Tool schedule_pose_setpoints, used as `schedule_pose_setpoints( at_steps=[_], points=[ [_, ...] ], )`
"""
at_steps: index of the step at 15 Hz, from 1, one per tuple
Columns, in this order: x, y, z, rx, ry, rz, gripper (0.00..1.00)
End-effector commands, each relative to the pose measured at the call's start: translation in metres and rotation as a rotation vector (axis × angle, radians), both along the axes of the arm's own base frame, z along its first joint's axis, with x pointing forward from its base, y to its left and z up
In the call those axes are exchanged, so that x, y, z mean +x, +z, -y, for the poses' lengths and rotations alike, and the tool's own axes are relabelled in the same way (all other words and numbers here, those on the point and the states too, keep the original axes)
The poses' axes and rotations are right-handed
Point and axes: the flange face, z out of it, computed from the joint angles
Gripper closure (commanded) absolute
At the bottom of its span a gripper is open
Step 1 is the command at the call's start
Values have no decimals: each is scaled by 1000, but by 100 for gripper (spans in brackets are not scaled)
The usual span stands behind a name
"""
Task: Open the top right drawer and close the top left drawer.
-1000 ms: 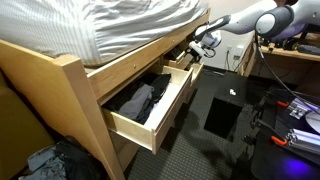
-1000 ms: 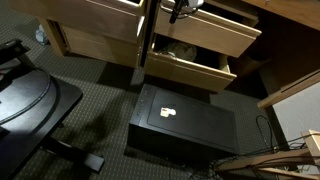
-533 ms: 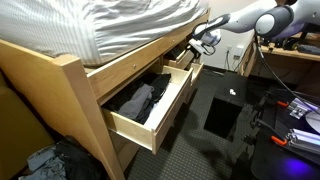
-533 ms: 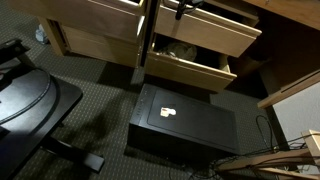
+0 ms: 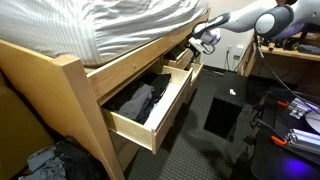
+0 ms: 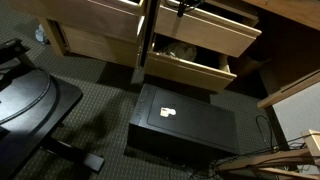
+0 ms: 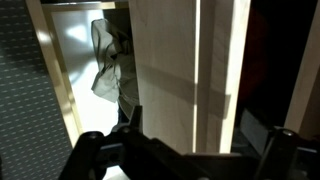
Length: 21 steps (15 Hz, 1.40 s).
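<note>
2 drawers to sort out under the bed (image 5: 120, 30), neither yet where wanted. First, the top right drawer (image 5: 183, 62): at the far end of the frame in an exterior view, pulled only part-way out, plain pine front turned to the floor space. Right at its front, the gripper (image 5: 204, 41), held out on a stretched arm, presumably to get purchase on the panel for a pull. From the wrist view, jaws spread wide, with the pale pine board (image 7: 165, 70) standing between the fingers (image 7: 88, 150); cannot tell whether touching wood. Probably straddling the front edge for lack of any handle. Beside the board, a lit drawer interior with a crumpled pale cloth (image 7: 108, 60), probably the lower drawer (image 6: 190, 62) gaping beneath the upper one. Then the top left drawer (image 5: 150, 105): nearest the camera, drawn far out, dark clothes (image 5: 140, 100) heaped inside, well apart from the gripper. Judged at step 1: opening unfinished, closing not begun. Worth minding: the black box (image 6: 185, 120) on the floor near the right-hand drawers, possibly limiting travel; also a slip off the flat front, with so little to hook.
</note>
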Motion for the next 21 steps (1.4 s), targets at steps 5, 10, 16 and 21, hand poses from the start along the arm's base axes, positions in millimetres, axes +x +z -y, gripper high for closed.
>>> schedule_pose_setpoints(
  at_steps=[5, 10, 16, 21],
  points=[
    [14, 9, -20, -55, 251, 60, 0],
    [-1, -4, -6, -14, 263, -8, 0],
    [-26, -27, 14, 62, 222, -145, 0],
    [-17, -14, 11, 48, 216, -108, 0]
  ],
)
